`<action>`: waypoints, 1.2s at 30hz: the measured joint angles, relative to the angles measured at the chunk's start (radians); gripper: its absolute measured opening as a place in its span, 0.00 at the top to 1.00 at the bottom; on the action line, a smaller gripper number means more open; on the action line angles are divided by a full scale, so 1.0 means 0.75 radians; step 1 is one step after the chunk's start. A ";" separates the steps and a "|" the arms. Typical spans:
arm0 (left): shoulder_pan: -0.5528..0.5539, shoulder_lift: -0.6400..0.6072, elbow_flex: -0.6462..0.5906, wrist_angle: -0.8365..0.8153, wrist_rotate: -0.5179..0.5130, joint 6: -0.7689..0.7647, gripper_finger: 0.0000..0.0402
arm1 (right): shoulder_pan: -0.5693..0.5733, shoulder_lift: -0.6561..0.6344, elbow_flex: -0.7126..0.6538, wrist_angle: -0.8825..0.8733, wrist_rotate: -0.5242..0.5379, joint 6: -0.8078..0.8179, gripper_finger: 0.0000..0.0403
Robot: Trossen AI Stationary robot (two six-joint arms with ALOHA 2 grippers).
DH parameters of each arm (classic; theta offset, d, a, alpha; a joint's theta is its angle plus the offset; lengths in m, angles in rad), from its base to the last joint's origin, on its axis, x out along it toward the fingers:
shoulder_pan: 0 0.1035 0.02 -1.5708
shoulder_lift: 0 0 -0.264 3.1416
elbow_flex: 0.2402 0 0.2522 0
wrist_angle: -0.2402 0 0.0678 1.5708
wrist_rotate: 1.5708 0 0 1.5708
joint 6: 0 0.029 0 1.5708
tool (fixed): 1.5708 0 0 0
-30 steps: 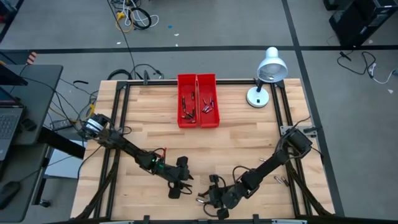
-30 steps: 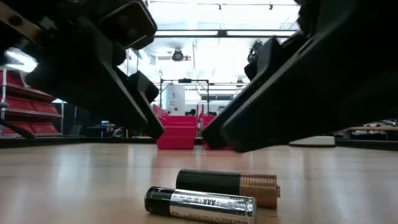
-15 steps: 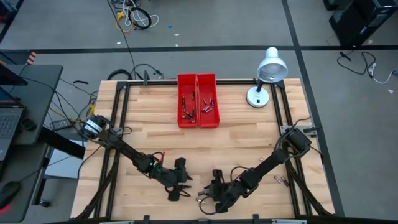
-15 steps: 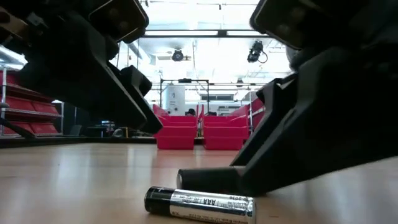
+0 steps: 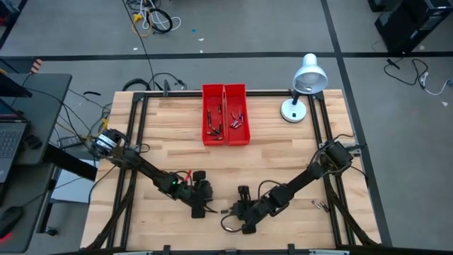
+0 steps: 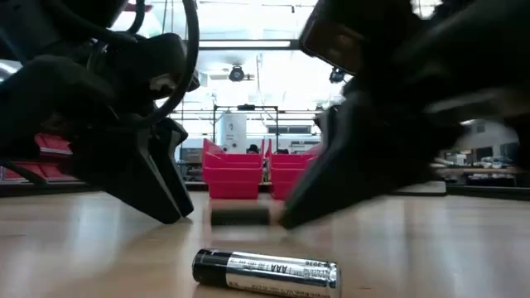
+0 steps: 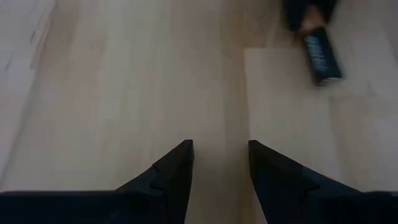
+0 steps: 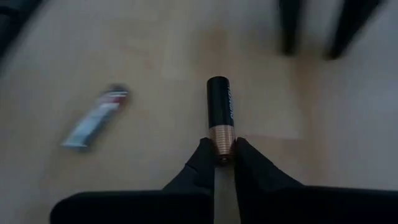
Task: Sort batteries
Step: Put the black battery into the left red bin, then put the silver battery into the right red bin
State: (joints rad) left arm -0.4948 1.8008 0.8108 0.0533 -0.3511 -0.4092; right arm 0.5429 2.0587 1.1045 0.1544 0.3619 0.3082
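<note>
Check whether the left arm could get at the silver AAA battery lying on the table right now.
Probably yes: the left gripper is open and empty, and the AAA battery lies free on bare wood. The right gripper, shut on the black-and-copper battery, works close by.

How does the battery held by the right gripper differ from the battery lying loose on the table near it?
The held battery is black with a copper end; the loose battery is silvery with a dark end. The held battery is clamped at its copper end between the right gripper's shut fingers, whereas the loose battery lies free on the wooden table with nothing touching it. Both are small cylinders near the table's front edge.
</note>
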 joint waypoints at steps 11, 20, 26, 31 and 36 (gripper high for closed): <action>0.108 -0.026 -0.007 -0.045 0.001 0.361 0.58 | -0.320 -0.313 0.002 -0.247 0.231 -0.485 0.93; 0.188 -0.012 -0.014 0.128 0.022 0.578 0.58 | -0.747 -0.349 0.004 -0.091 0.083 -0.690 0.91; 0.272 -0.009 -0.014 0.139 0.016 0.572 0.58 | -0.921 -0.293 0.003 -0.016 -0.021 -0.649 0.86; 0.319 0.010 -0.013 0.169 0.029 0.510 0.58 | -0.959 -0.290 0.004 0.007 -0.027 -0.641 0.78; 0.330 0.049 -0.014 0.231 0.029 0.462 0.58 | -0.964 -0.290 0.004 0.042 -0.031 -0.647 0.67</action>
State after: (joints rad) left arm -0.2469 1.8377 0.8001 0.2262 -0.3294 -0.0629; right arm -0.1802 1.8412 1.1072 0.1857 0.3386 -0.1767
